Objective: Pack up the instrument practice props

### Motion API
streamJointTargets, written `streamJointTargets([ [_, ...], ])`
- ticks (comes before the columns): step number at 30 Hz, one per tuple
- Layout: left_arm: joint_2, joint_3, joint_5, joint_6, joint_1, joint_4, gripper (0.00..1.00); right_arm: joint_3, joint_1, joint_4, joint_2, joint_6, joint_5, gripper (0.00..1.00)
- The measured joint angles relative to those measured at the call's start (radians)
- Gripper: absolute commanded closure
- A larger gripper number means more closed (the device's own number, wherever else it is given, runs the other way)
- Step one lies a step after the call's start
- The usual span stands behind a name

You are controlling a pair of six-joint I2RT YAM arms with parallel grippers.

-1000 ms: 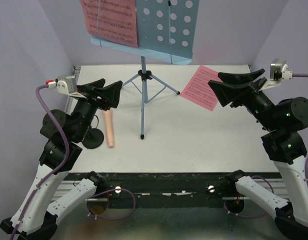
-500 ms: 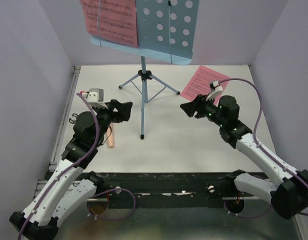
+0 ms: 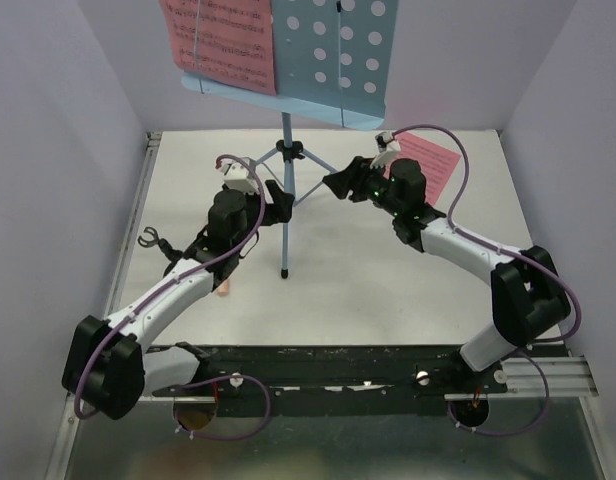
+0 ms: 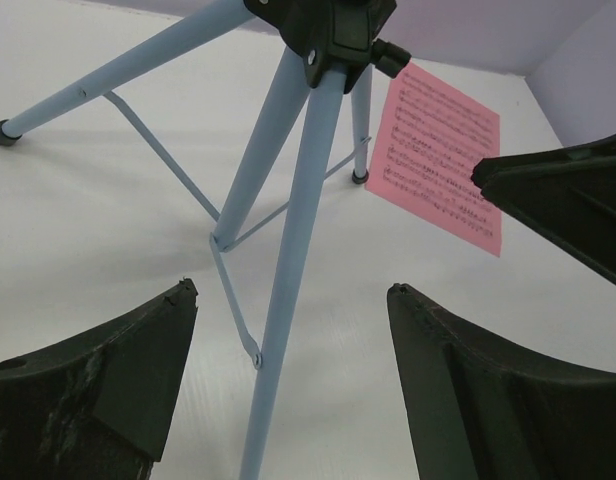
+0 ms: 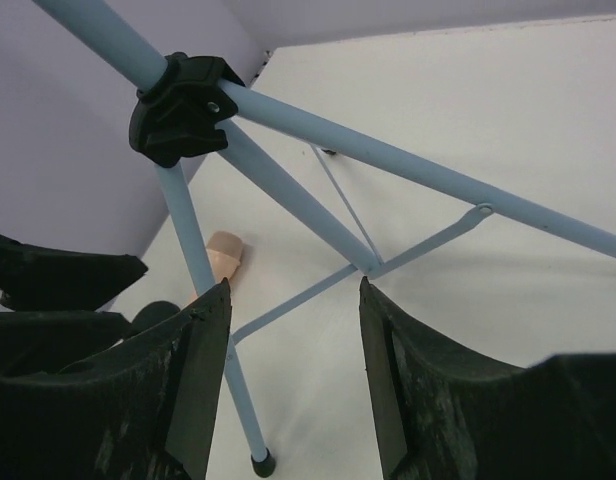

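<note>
1. While both arms reach in toward the middle of the white table (image 3: 388,290), the light-blue music stand (image 3: 285,215) stands upright there on three thin metal tube legs with small black rubber feet.
2. Its flat desk (image 3: 333,55), dotted with round holes, tilts high at the far side, and one pink sheet-music page (image 3: 220,40) rests on its left half.
3. A chunky black plastic collar (image 4: 333,35) joins the legs to the pole, and thin flat braces run between them below it.
4. The left gripper (image 4: 288,300) is open, its matte black, wedge-shaped fingers spread to either side of the near leg without touching it.
5. The right gripper (image 5: 293,290) is open too, its scuffed fingers apart with a leg and a brace showing in the gap, untouched.
6. The second pink page (image 3: 430,160) lies flat on the table at the far right, partly behind the right arm.
7. The beige-pink tube, smooth and round-ended, lies on the table left of the stand.
</note>
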Motion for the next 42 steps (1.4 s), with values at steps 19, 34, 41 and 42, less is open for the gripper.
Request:
streamJointTargets([
  [19, 0.371, 0.242, -0.003, 0.12, 0.013, 0.107, 0.56, -0.031, 0.005, -0.08, -0.159, -0.015, 0.052, 0.37],
  [34, 0.356, 0.2, 0.024, 0.161, -0.007, 0.113, 1.0, -0.06, 0.005, -0.154, -0.177, -0.045, 0.074, 0.37],
  [41, 0.317, 0.173, 0.026, 0.162, -0.024, 0.088, 1.0, -0.071, 0.005, -0.162, -0.177, -0.053, 0.077, 0.37],
  [42, 0.31, 0.167, 0.026, 0.161, -0.027, 0.085, 1.0, -0.073, 0.005, -0.163, -0.177, -0.053, 0.077, 0.37],
])
